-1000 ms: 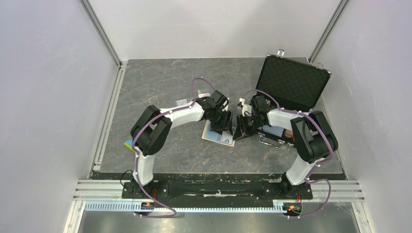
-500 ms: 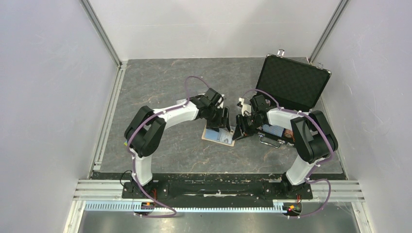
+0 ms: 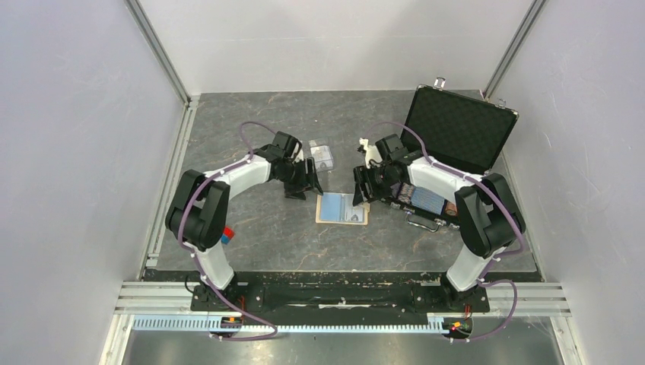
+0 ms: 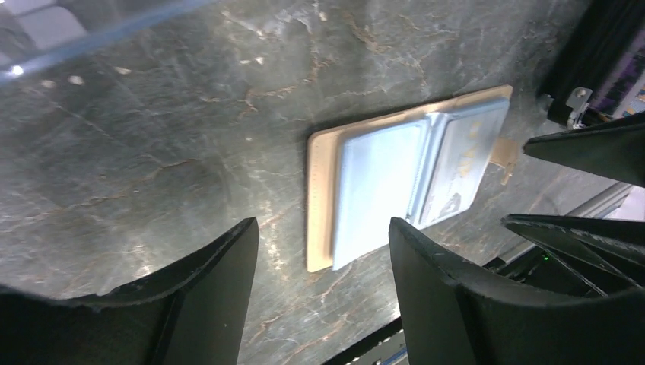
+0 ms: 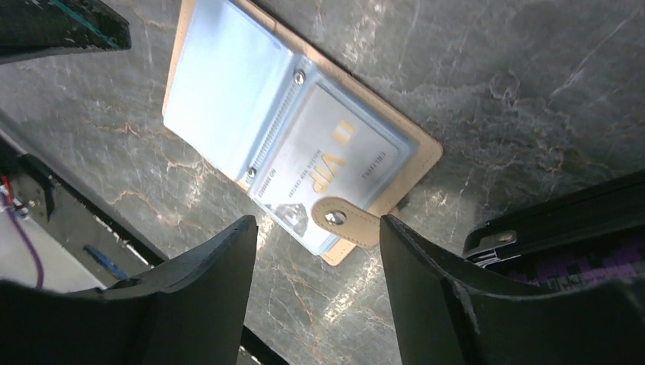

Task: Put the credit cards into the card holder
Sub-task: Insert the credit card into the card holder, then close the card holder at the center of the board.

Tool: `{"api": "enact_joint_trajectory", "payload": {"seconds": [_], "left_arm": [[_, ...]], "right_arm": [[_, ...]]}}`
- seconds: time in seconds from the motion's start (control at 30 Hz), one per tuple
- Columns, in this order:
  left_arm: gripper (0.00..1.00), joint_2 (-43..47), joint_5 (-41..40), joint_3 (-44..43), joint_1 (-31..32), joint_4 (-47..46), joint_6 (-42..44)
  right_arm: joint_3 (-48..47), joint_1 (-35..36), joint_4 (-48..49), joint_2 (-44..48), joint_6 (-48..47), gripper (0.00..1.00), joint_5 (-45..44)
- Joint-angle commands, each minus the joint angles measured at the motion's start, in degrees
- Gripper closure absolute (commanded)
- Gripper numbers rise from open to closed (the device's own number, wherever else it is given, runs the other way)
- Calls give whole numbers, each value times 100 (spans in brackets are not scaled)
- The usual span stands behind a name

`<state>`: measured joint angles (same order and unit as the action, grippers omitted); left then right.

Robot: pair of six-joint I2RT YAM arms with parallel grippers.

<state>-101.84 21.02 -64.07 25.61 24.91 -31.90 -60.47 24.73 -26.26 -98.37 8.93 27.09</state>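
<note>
Top view: the left gripper (image 3: 304,182) has drawn back off the card holder (image 3: 342,207) it covered a second ago, and the right gripper (image 3: 363,185) has drawn back slightly, still over its right edge. The holder lies open on the desk (image 3: 251,137), between both and slightly nearer the bases. A loose pale card (image 3: 325,159) sits just beyond the left gripper

Left wrist: fingers (image 4: 213,289) spread and empty, holder ahead

Right wrist: fingers (image 5: 205,296) now spread, nothing between; a VIP credit card (image 5: 335,160) sits in the holder's pocket just ahead

gold "VIP" on the credit card (image 5: 328,169), in the card holder (image 5: 220,84), smaller print unreadable
</note>
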Motion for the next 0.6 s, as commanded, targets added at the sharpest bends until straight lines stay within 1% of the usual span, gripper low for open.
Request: {"api": "enact_joint_trajectory", "payload": {"seconds": [0.0,0.17,0.33,0.4,0.43,0.5,0.57], "left_arm": [[29,-66,-1,-105,-69,242,631],[31,-339,459,-63,-60,-69,433],[32,-401,612,129,-56,-327,239],[32,-443,704,169,-42,-372,218],[33,-456,774,199,-40,-440,184],[33,-506,884,252,-14,-540,140],[34,-561,967,262,1,-590,113]], "right_arm": [[-535,363,-462,-113,-162,36,-976],[-662,654,-784,-292,-340,32,-2025],[-456,688,-612,-376,-354,31,-2083],[-388,708,-495,-394,-302,35,-2135],[-360,709,-446,-400,-256,39,-2152],[-307,713,-357,-409,-198,49,-2177],[-231,708,-258,-403,-156,57,-2192]]}}
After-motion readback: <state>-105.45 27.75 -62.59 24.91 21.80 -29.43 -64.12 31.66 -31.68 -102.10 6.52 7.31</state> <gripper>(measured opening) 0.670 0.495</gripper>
